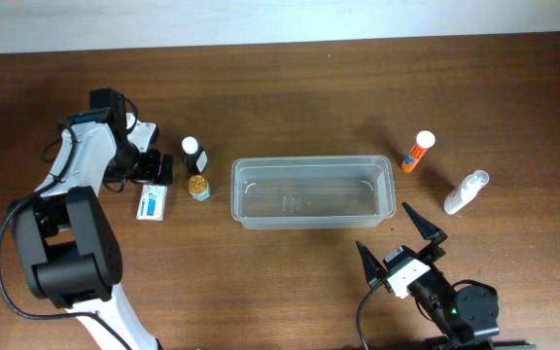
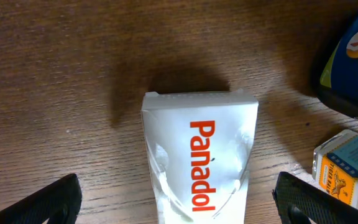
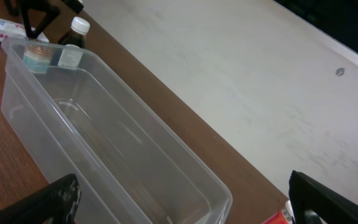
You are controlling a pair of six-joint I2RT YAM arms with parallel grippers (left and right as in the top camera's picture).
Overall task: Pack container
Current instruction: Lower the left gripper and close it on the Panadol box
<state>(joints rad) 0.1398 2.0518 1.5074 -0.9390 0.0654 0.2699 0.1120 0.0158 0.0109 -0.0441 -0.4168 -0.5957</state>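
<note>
Brown wooden table [image 1: 280,78]: wide open strip along far edge. Clear rectangular plastic container [image 1: 309,161] mid-table, empty. My left gripper [image 2: 178,202] spread wide, holding nothing, fingers either side of white Panadol box [image 1: 151,202]. Dark white-capped bottle [image 1: 193,153] and small gold-lidded jar [image 1: 198,186] stand between box and container. My right gripper [image 1: 382,227] wide open, empty, just before container's right end. Orange white-capped tube [image 1: 417,152] and white spray bottle [image 1: 466,192] right of container.

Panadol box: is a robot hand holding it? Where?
No, nothing is held. The open left gripper straddles the Panadol box without touching it; the right gripper is open and empty.
</note>
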